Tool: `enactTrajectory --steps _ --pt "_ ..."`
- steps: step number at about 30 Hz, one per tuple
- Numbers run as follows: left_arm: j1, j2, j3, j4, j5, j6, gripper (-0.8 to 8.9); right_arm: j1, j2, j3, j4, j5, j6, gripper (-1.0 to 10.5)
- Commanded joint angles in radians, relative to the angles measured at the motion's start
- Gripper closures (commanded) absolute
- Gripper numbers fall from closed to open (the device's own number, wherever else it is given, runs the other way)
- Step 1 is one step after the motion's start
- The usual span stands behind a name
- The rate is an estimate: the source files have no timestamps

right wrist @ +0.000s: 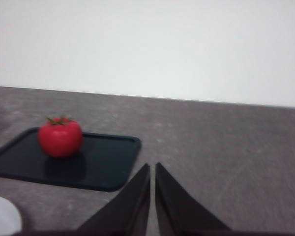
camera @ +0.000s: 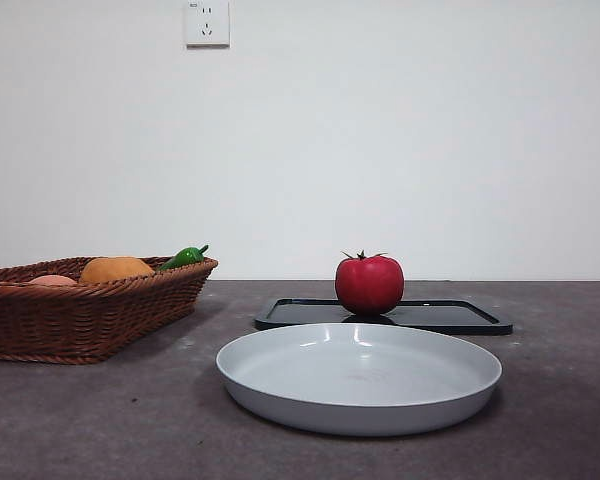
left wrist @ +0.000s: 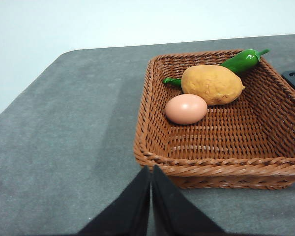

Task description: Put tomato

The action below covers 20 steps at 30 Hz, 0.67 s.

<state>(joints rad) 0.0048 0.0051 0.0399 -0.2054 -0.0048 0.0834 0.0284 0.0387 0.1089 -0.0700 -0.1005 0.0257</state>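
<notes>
Right tool [right wrist: 152, 169] shut, well away from tomato [right wrist: 60, 136].

Tomato [camera: 369, 285] glossy red, green stem; tray [camera: 450, 317] black; plate [camera: 360, 378] pale grey; wicker basket [camera: 80, 315] brown; pepper [camera: 184, 257] green; egg [left wrist: 186, 108] pinkish.

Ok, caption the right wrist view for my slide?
Shut right gripper well short of glossy red tomato on black rectangular tray.

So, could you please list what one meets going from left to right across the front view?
Wicker basket holding egg, potato and green pepper → grey plate → tomato on the black tray.
</notes>
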Motion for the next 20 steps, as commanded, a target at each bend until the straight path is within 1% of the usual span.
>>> enactTrajectory --steps 1,5,13,20 --pt "0.002 -0.002 -0.013 -0.026 0.0 -0.01 8.06 -0.001 -0.023 -0.048 0.027 0.019 0.054 9.4" --pt "0.002 -0.002 -0.013 -0.026 0.0 -0.01 8.06 -0.001 -0.035 -0.099 0.012 0.031 0.089 9.4" --pt "0.002 -0.002 -0.013 -0.026 0.0 -0.01 8.06 -0.001 -0.035 -0.098 -0.112 0.053 0.088 9.4" --pt "0.002 -0.002 -0.013 -0.026 0.0 -0.01 8.06 -0.001 -0.035 -0.098 -0.089 0.05 0.09 9.4"
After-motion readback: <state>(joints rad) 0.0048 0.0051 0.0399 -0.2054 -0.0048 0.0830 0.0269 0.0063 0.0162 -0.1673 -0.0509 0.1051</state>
